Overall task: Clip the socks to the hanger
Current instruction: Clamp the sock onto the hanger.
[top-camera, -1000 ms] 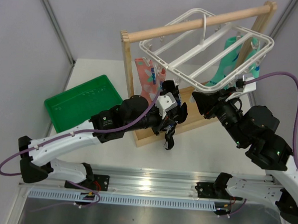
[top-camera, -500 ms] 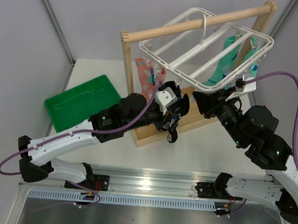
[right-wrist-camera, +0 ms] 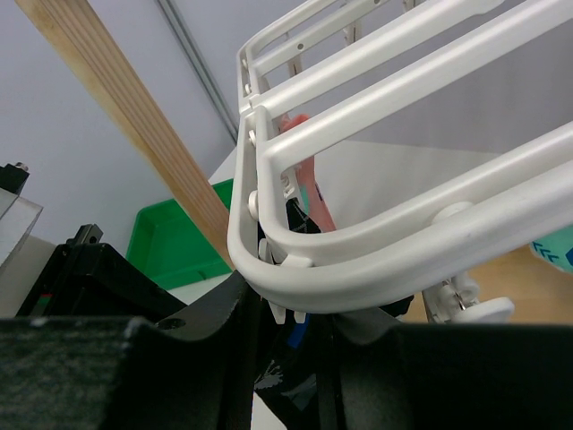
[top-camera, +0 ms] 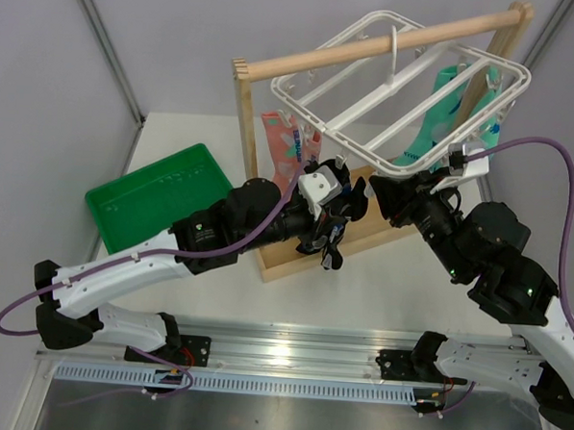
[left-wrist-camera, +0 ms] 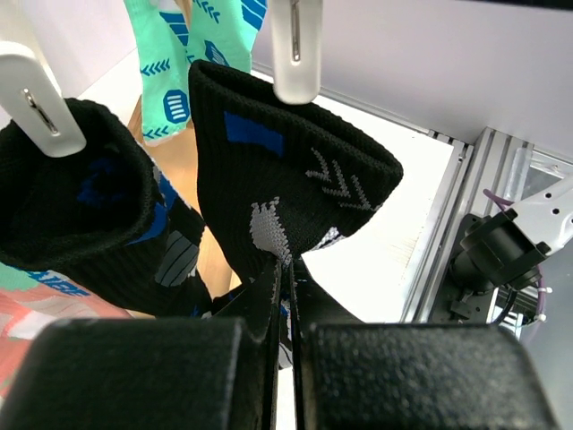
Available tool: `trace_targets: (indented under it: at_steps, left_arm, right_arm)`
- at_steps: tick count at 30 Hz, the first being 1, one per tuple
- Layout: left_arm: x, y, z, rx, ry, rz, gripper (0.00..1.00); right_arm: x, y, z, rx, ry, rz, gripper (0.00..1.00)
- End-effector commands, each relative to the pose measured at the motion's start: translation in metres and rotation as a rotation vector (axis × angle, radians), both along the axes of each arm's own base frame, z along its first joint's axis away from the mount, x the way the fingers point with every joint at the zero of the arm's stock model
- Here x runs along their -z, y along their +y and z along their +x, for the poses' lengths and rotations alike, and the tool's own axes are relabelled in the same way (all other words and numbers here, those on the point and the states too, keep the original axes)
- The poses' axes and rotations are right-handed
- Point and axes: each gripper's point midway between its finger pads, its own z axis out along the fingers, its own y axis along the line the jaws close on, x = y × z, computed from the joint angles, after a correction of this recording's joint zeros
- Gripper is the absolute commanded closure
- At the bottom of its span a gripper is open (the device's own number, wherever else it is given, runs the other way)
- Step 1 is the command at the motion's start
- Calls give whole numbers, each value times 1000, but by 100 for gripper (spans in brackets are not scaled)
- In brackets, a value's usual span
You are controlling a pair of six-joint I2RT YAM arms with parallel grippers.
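The top external view looks down from above and behind the arm bases, facing the far wall. It is wide enough to hold the white counter [top-camera: 409,279], the light wooden rack [top-camera: 243,136], the white plastic grid hanger [top-camera: 409,87] and the green plastic tray [top-camera: 158,194] at the left.

The left wrist view sits just behind the left claw [left-wrist-camera: 286,273]. It looks forward and somewhat down along the fingers, very near a black sock with white marks [left-wrist-camera: 286,179].

The right wrist view sits behind the right claw [right-wrist-camera: 300,309]. It looks leftward and slightly down from close under the hanger's near corner.

That view shares the hanger, rack and tray with the top view. The left wrist view shares the sock with it.
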Motion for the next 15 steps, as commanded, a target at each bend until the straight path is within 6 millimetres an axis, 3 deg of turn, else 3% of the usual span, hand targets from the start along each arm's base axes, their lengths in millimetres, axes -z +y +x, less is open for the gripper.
trace_targets:
  at_steps: [1, 15]
  left_arm:
    - [-37, -2, -4, 12, -51, -93, 99]
    - [-46, -5, -5, 10, -49, -135, 99]
  right_arm:
    - [-5, -2, 8, 45, -15, 23, 100]
    - [0, -1, 9, 51, -6, 23, 100]
